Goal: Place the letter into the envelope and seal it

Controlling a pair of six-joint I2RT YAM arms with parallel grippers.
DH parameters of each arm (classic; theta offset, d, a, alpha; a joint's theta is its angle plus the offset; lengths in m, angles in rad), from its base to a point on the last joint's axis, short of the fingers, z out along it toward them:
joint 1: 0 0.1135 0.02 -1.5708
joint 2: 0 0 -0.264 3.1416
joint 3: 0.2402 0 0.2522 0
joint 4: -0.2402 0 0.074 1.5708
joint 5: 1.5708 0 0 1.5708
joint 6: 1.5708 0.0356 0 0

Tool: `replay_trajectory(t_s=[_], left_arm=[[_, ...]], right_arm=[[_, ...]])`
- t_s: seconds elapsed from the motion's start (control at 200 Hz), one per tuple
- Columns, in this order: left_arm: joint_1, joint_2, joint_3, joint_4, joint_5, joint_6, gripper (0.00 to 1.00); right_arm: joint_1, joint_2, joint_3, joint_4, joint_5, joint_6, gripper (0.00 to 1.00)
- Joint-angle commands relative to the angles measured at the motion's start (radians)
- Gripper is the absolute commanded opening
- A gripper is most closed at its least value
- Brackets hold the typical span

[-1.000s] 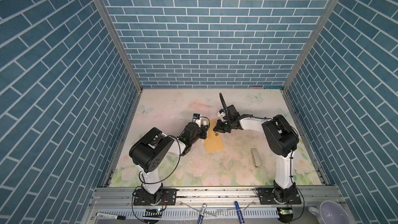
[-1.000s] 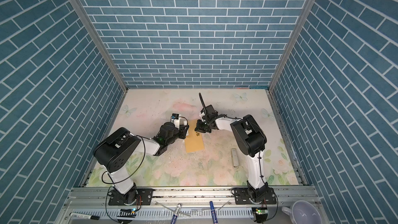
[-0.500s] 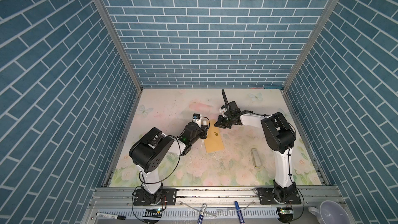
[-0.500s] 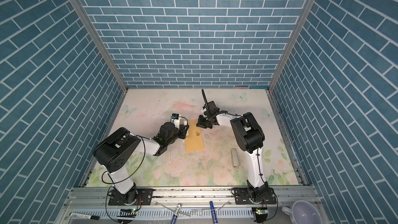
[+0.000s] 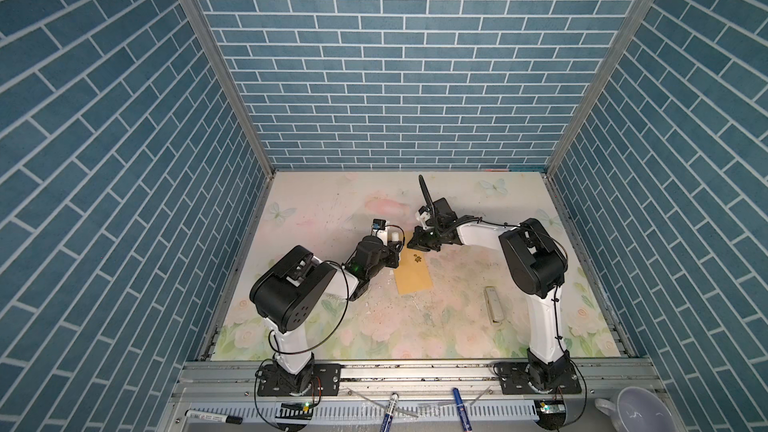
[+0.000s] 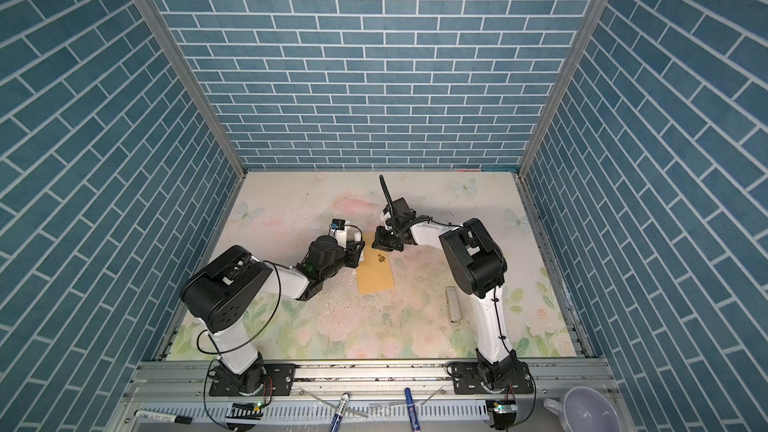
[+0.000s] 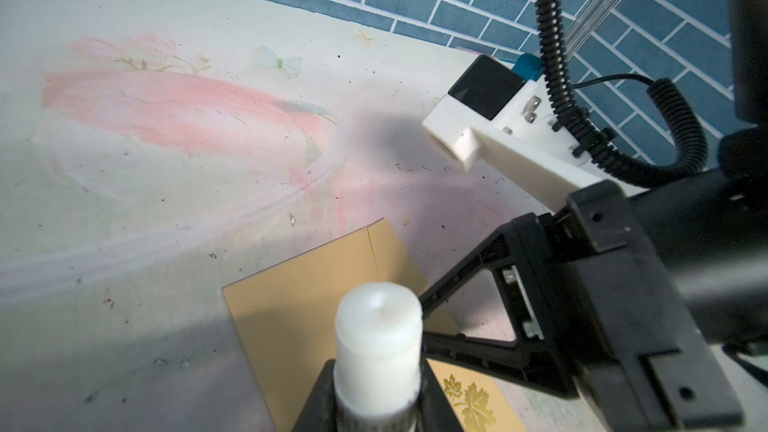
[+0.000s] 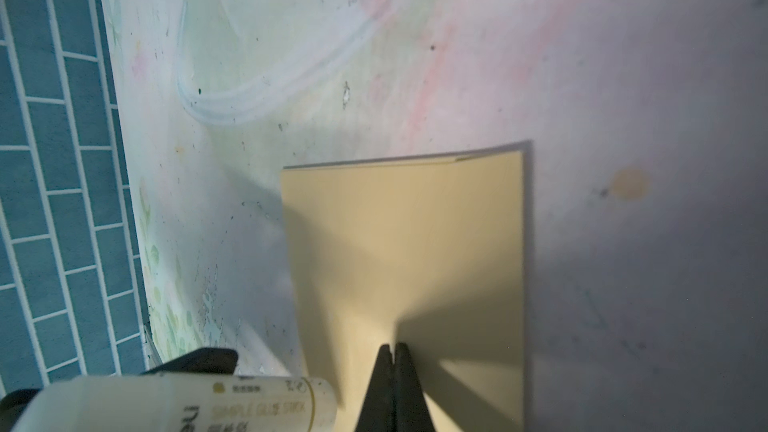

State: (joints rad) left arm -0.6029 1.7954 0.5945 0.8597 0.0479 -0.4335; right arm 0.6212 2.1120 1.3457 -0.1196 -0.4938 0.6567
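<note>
Envelope (image 5: 412, 277) long axis front-to-back, sticker (image 5: 417, 259) end rearward

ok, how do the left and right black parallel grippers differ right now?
Left gripper grips a white glue stick; right gripper is shut on nothing. Left sits at the side edge of the mustard-yellow paper envelope; right's tips are over its far end. Both are low by that end.

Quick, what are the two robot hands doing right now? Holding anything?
Left gripper: closed on the glue stick.
Right gripper: shut, holding nothing, tips over the envelope.
</note>
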Motion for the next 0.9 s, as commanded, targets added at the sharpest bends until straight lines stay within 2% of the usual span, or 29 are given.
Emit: replay_trajectory(t_s=[0.0,0.89], left_arm=[[-0.005,0.029,-0.004,-0.04,0.007,0.005,0.0],[-0.005,0.027,-0.003,-0.042,0.004,0.001,0.0]], right_arm=[[0.009,0.043,0.01,-0.094,0.016,-0.018,0.0],[0.054,-0.12,-0.242,-0.073,0.004,-0.017,0.0]])
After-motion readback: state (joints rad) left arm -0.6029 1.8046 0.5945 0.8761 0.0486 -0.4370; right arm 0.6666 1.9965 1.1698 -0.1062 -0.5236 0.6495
